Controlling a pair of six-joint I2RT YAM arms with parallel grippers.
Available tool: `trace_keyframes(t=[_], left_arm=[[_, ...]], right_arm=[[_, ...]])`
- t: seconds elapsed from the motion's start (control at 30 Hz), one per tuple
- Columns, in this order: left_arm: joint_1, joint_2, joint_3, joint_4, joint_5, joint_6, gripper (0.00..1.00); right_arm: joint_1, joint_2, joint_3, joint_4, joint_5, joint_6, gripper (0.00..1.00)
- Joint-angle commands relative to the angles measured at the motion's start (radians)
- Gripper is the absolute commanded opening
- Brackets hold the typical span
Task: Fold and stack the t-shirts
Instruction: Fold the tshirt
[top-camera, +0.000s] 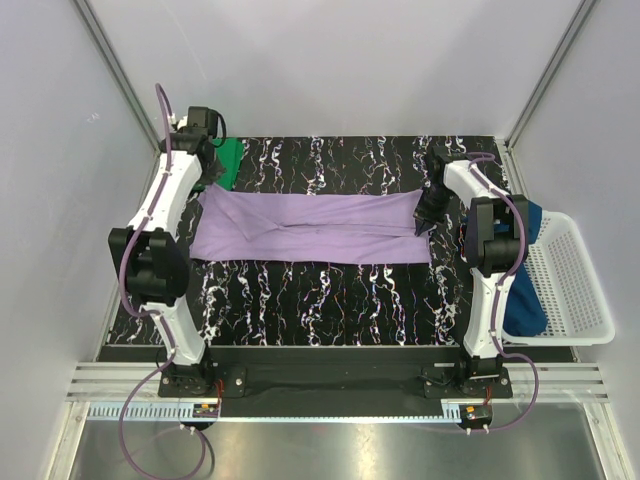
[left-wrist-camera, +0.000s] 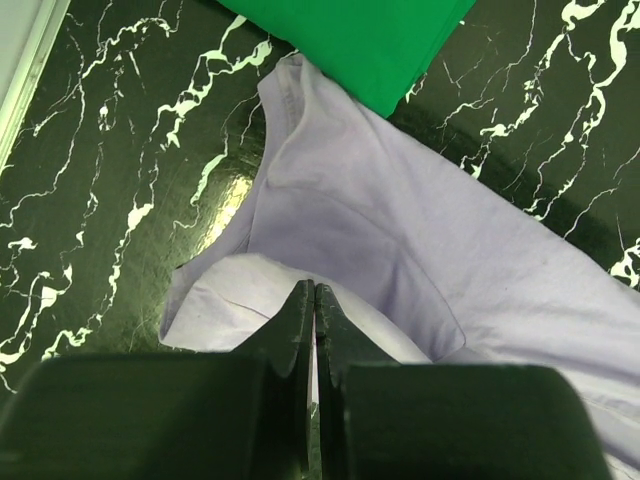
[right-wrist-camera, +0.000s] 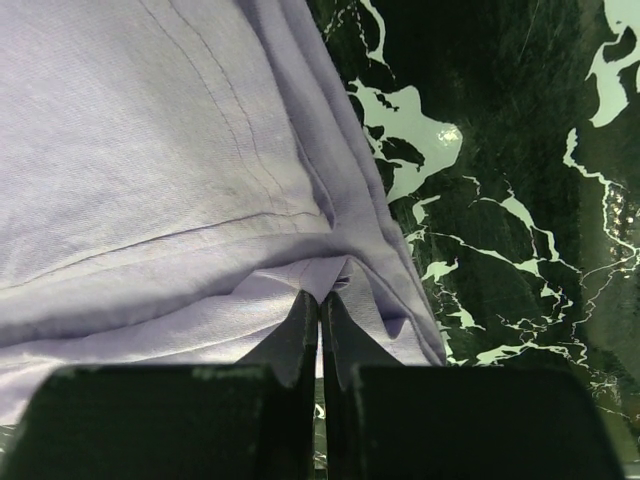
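The lavender t-shirt (top-camera: 310, 225) lies stretched in a long band across the black marbled table (top-camera: 320, 300). My left gripper (top-camera: 212, 183) is shut above its left end; in the left wrist view the closed fingertips (left-wrist-camera: 314, 287) hover empty over the lavender cloth (left-wrist-camera: 400, 220). My right gripper (top-camera: 424, 222) is shut on the right end, and the cloth (right-wrist-camera: 150, 150) puckers at the tips (right-wrist-camera: 321, 296). A folded green t-shirt (top-camera: 232, 160) (left-wrist-camera: 360, 40) lies at the back left, just behind the lavender one. The dark blue t-shirt (top-camera: 525, 300) hangs in the basket on the right.
A white mesh basket (top-camera: 575, 280) stands off the table's right edge beside the right arm. Grey walls enclose the back and both sides. Bare marbled table shows in front of the lavender t-shirt.
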Motion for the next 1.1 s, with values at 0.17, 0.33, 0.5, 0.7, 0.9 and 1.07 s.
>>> trace_keyframes(t=[0.17,0.33,0.5,0.7,0.9,1.07], left_arm=[[0.012,0.037,0.031,0.028,-0.026,-0.003,0.00],[0.034,0.053,0.029,0.026,-0.030,-0.008,0.00],[0.046,0.076,0.086,0.018,-0.004,0.015,0.14],[0.040,-0.059,0.011,0.009,-0.014,0.021,0.54],[0.022,-0.242,-0.246,0.073,0.107,0.032,0.47],[0.017,-0.263,-0.449,0.090,0.198,-0.034,0.25]], right_arm=[[-0.010,0.017,0.083,-0.004,-0.006,0.004,0.06],[-0.010,0.036,0.127,-0.018,0.008,0.006,0.15],[-0.014,0.060,0.184,-0.073,0.043,-0.023,0.47],[-0.004,-0.099,0.082,-0.085,0.147,-0.082,0.59],[0.054,-0.183,-0.043,-0.027,0.072,-0.111,0.59],[0.091,-0.170,-0.086,0.037,-0.012,-0.125,0.57]])
